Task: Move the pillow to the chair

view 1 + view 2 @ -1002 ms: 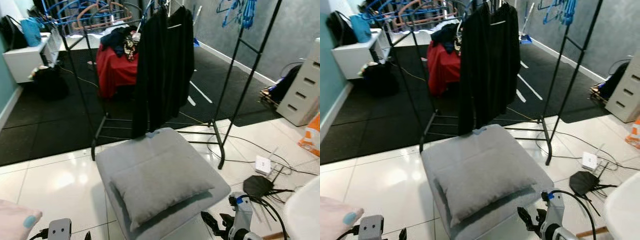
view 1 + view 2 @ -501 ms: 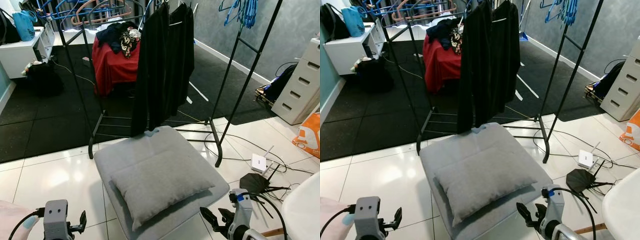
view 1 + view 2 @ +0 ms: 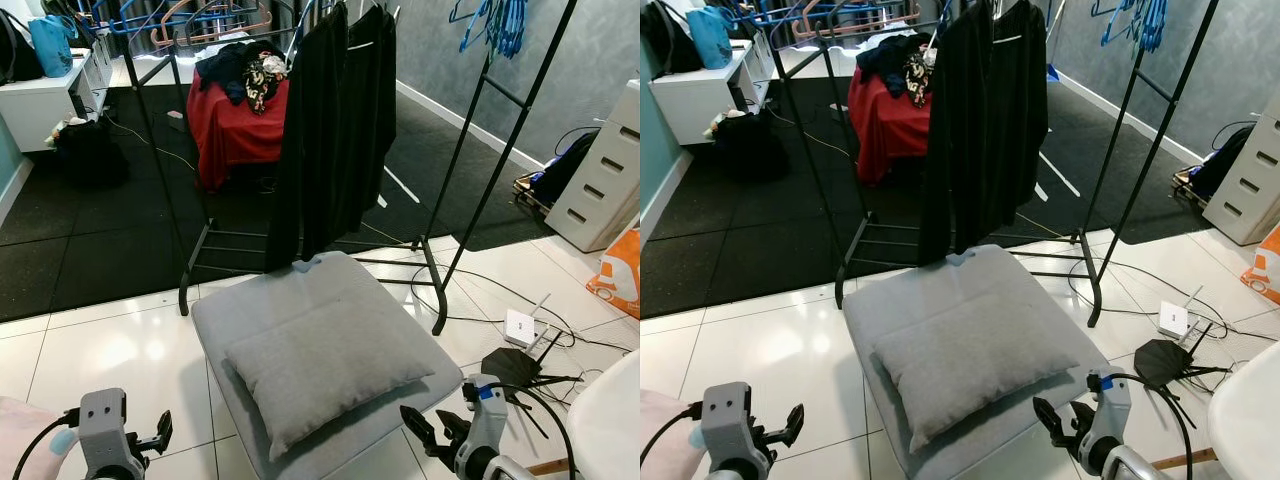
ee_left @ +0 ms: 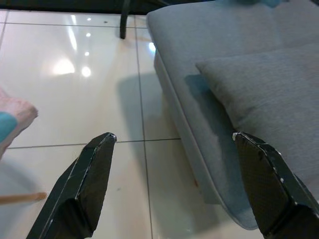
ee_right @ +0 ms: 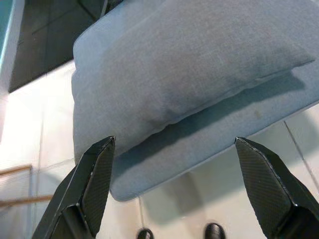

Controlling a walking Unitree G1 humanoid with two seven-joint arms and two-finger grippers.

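Both pairs of fingers point(image 4: 94, 169) are spread wide and hold nothing. The left gripper point(image 3: 150, 440) and right gripper point(image 3: 430, 435) hover low, flanking the grey ottoman point(image 3: 250, 310). One grey pillow point(image 3: 325, 375) lies on its near half. Behind stands a clothes rack point(image 3: 455, 160) with dark garments point(image 3: 335, 120); cables, probably a router point(image 3: 522, 327), lie on the tiles to the right.

Left silver arm low at near left of my view, wrist block grey, cable trailing from it. Left gripper point(image 3: 163, 433) with two long black fingers spread wide apart, holding nothing, aimed forward and down. Right silver arm low at near right, blue-tipped wrist wrapped in black cable. Right gripper point(image 3: 1057, 424) likewise spread wide and holding nothing, black fingers point(image 5: 94, 184) angled toward scene centre. Both grippers level with each other, well apart.
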